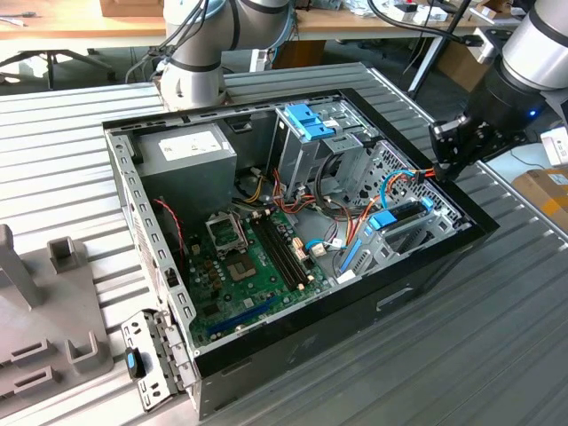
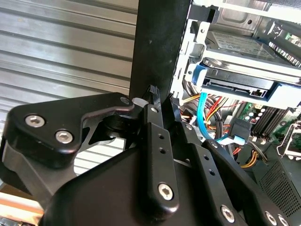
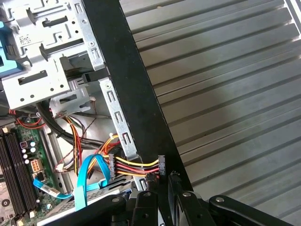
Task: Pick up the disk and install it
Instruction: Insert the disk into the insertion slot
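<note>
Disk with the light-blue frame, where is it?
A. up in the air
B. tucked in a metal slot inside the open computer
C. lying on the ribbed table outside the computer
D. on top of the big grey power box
B: in the second wrist view the disk sits in a metal bay inside the computer case, just above a blue cable.

In the exterior view, the open computer case (image 1: pixel 355 311) lies on the ridged table (image 1: pixel 497 355). Inside it: power-supply box (image 1: pixel 191 151) at 11 o'clock, drive cage (image 1: pixel 297 155) at 12, motherboard (image 1: pixel 257 266) at 6. Grey fixture (image 1: pixel 44 337) at 8.
</note>
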Robot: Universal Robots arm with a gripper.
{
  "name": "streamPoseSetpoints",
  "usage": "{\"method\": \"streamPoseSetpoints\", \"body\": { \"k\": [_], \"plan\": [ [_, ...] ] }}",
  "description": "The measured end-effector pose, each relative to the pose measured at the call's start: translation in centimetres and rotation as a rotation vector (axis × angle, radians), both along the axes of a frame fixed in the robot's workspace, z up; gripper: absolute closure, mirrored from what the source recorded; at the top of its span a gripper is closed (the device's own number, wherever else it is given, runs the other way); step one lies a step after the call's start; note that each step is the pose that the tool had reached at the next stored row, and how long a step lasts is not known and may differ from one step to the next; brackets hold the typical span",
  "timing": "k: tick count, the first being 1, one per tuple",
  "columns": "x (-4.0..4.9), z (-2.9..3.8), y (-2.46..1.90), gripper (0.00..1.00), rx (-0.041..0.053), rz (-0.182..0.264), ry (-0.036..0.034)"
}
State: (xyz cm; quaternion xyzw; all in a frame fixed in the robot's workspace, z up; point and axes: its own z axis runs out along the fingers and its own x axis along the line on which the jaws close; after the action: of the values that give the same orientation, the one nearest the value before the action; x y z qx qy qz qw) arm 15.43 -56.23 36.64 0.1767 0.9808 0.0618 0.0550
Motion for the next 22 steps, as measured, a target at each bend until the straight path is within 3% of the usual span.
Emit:
{"method": "streamPoseSetpoints", "body": {
  "k": [8,9,12,22],
  "plan": [
    [0.0,0.0,-0.08,0.78,-0.0001,0.0,0.0],
    [0.0,0.0,-0.11,0.85,0.0,0.0,0.0],
    [0.0,0.01,-0.15,0.89,-0.0002,0.0,0.0],
    [0.0,0.0,-0.25,0.89,0.0,0.0,0.0]
  ]
}}
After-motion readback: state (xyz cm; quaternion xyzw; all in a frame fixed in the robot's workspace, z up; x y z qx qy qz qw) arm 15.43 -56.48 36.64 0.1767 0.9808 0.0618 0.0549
